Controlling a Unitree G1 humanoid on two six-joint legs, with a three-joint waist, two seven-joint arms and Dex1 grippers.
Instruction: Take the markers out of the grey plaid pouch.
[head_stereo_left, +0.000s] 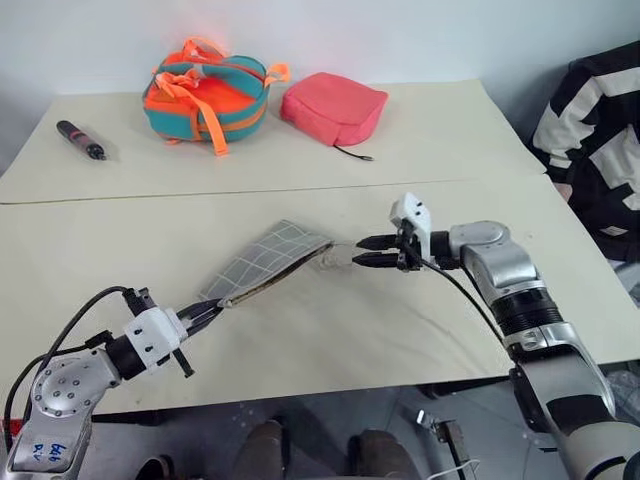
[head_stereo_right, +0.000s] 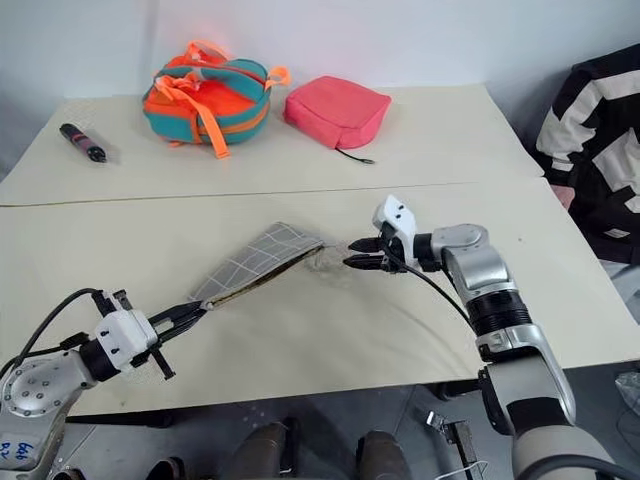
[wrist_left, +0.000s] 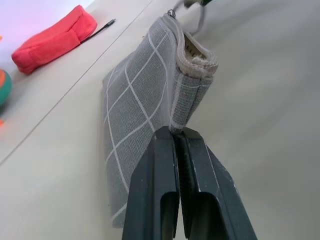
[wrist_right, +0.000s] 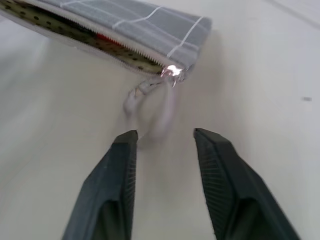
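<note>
Inside grey plaid pouch (wrist_right: 125, 25), something red (wrist_right: 105, 37) (mostly hidden).

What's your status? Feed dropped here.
Left gripper shut on grey plaid pouch corner. Right gripper open beside ring pull. Zip open, markers inside. Nothing obstructing.

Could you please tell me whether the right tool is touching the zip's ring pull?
Apart. In the right wrist view, the right tool stands open, and the ring pull of the grey plaid pouch hangs beyond its fingertips.
</note>
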